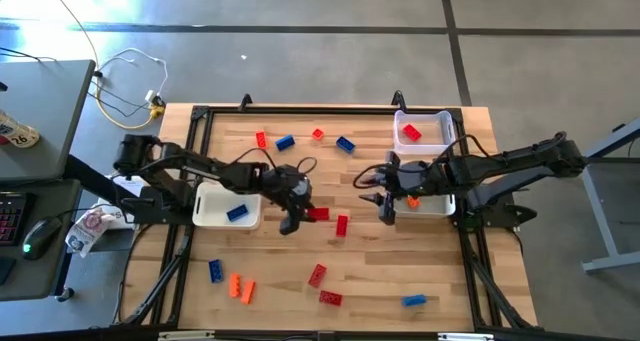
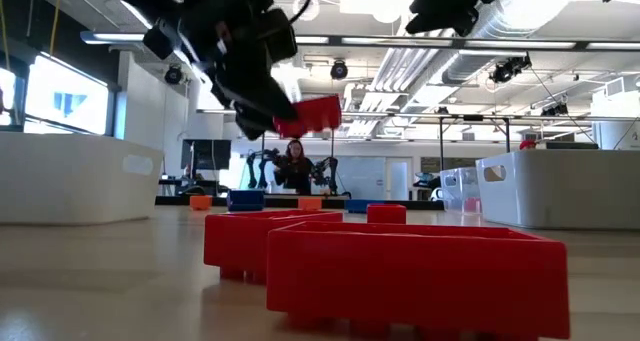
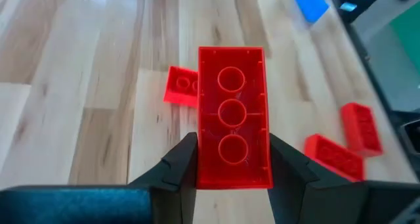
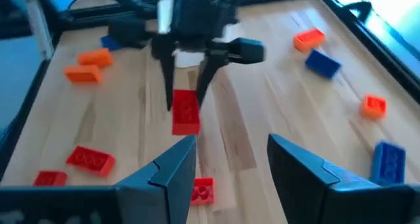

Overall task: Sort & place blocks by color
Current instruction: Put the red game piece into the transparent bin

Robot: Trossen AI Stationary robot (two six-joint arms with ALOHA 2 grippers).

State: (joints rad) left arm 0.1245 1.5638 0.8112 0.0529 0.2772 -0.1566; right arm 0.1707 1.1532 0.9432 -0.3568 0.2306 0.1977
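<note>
Red block (image 3: 233,115) clamped between left gripper (image 3: 233,165) fingers (lifted off table), right gripper (image 4: 226,161) open

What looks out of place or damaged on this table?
Nothing stands out. Loose blocks lie scattered on the table, unsorted, none visibly broken. The left jaws hold a red block above it; the right jaws hang open beside the right bins.
</note>
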